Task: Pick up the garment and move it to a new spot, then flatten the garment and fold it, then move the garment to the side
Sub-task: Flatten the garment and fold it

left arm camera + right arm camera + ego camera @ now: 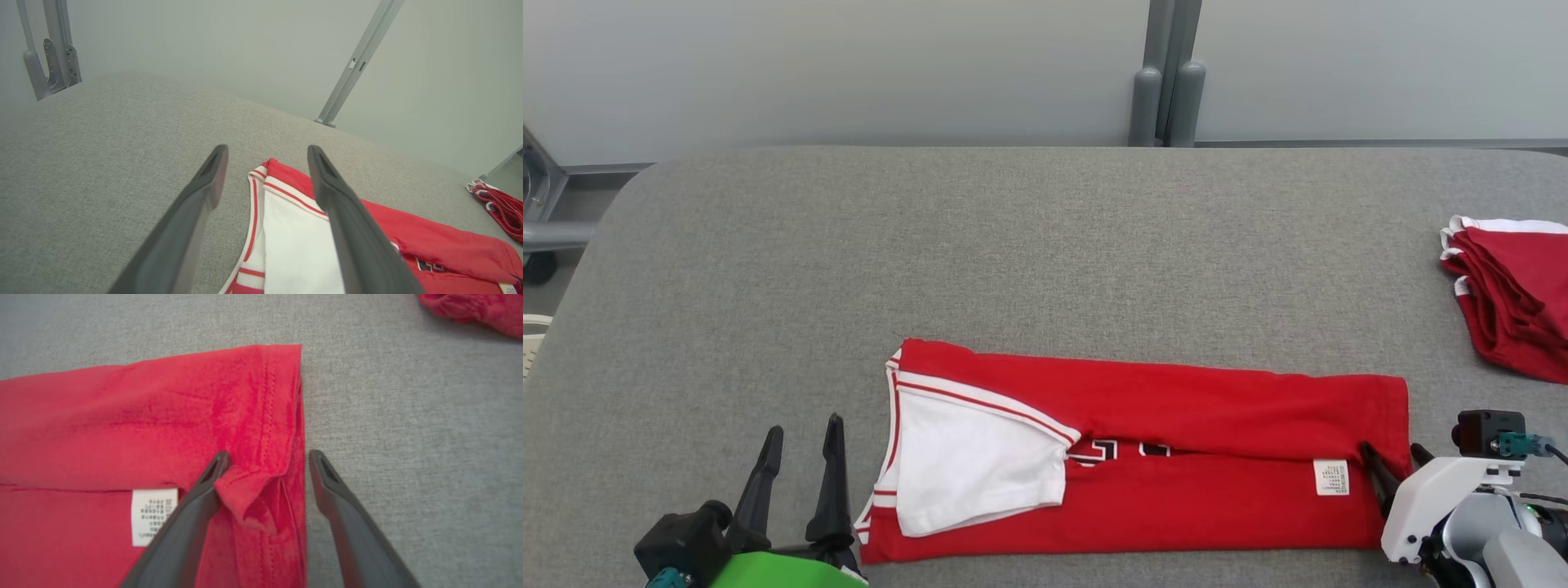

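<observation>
Garment: you have the red jersey (pixel 1176 457) lying flat on the grey fabric table (pixel 1013 245), near the front edge and a little right of centre. It is folded lengthwise into a long band running left to right.
Collar end: the left end shows a white panel (pixel 964 465) with red-striped trim, laid over the red cloth.
Print: dark lettering peeks out along the middle fold line, too hidden to read.
Hem end: the stitched hem is at the right, with a white care label (pixel 1331 477) just inside it.
Right gripper: your right gripper (pixel 1390 449) is at the hem end with its fingers spread wide and nothing pinched. In the right wrist view (pixel 268 455), one finger lies over the red cloth next to the label (pixel 153 514). The other is over bare table just past the hem. A small flap of hem stands turned up between them, against the finger on the cloth.
Left gripper: your left gripper (pixel 804 426) is just left of the collar end, fingers spread and holding nothing. It does not touch the table.
Beyond: a pile of red garments (pixel 1515 294) sits at the table's right edge, well apart from the jersey.
</observation>
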Robot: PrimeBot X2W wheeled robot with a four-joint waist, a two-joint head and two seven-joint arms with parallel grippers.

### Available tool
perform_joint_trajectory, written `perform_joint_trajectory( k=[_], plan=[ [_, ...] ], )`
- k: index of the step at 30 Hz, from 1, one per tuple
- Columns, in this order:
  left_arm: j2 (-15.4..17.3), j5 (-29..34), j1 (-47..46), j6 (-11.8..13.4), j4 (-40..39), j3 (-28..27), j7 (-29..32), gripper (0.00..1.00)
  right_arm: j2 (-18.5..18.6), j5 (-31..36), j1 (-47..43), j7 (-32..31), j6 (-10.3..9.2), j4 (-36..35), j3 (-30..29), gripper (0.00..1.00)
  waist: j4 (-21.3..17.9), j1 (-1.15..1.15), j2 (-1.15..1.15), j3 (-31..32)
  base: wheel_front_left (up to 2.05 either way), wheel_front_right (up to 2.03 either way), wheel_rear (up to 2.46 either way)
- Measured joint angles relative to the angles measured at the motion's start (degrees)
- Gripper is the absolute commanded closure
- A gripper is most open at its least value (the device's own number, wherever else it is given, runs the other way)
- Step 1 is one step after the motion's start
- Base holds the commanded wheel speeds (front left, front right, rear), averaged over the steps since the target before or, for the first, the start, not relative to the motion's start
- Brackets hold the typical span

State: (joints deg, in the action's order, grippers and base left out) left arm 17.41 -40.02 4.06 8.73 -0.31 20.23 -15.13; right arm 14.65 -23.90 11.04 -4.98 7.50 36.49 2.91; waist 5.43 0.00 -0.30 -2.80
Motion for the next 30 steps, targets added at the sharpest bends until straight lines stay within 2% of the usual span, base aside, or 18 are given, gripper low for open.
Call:
perform_joint_trajectory(
  k=[10,12,13,15,19,23,29,30],
  plan=[
    [0.11,0.09,0.85,-0.16,-0.24,-0.59,0.00,0.00,-0.30,-0.11,0.27,-1.68,0.00,1.13,0.03,0.02,-0.18,0.00,0.00,-0.03,0.00,0.00,0.00],
    [0.10,0.15,0.85,-0.18,-0.15,-0.57,0.00,0.00,-0.37,-0.11,0.81,-2.07,0.00,1.58,0.01,0.56,-0.12,0.00,0.00,-0.10,0.00,0.00,0.00],
    [0.10,0.15,0.85,-0.22,-0.03,-0.59,0.00,0.00,-0.45,-0.11,1.09,-2.22,0.00,1.85,0.04,0.75,-0.10,0.00,0.00,-0.11,0.00,0.00,0.00],
    [0.10,0.15,0.86,-0.22,0.09,-0.62,0.00,0.00,-0.63,-0.12,1.32,-2.53,0.00,2.03,0.04,1.00,-0.10,0.00,0.00,-0.11,0.00,0.00,0.00],
    [0.11,0.15,0.86,-0.22,0.36,-0.77,0.00,0.00,-1.49,-1.59,2.26,-3.02,0.04,2.43,-0.30,1.00,-0.17,0.00,0.00,-0.13,0.00,0.00,0.00],
    [0.05,0.15,0.88,-0.22,0.40,-1.09,0.00,0.00,-2.07,-6.27,2.60,-4.28,0.03,1.55,-1.70,1.00,-0.52,0.00,0.00,-0.08,0.00,0.00,0.00],
    [-0.24,0.26,0.97,-0.47,0.30,-1.52,0.00,0.00,0.12,-11.31,2.81,-7.38,0.04,-2.54,-2.41,1.00,-1.71,0.00,0.00,0.03,0.00,0.00,0.00],
    [-0.26,0.42,0.98,-0.60,0.29,-1.65,0.00,0.00,1.44,-12.63,2.79,-8.49,0.04,-4.20,-2.68,1.00,-2.23,0.00,0.00,-0.01,0.00,0.00,0.00]
  ],
)
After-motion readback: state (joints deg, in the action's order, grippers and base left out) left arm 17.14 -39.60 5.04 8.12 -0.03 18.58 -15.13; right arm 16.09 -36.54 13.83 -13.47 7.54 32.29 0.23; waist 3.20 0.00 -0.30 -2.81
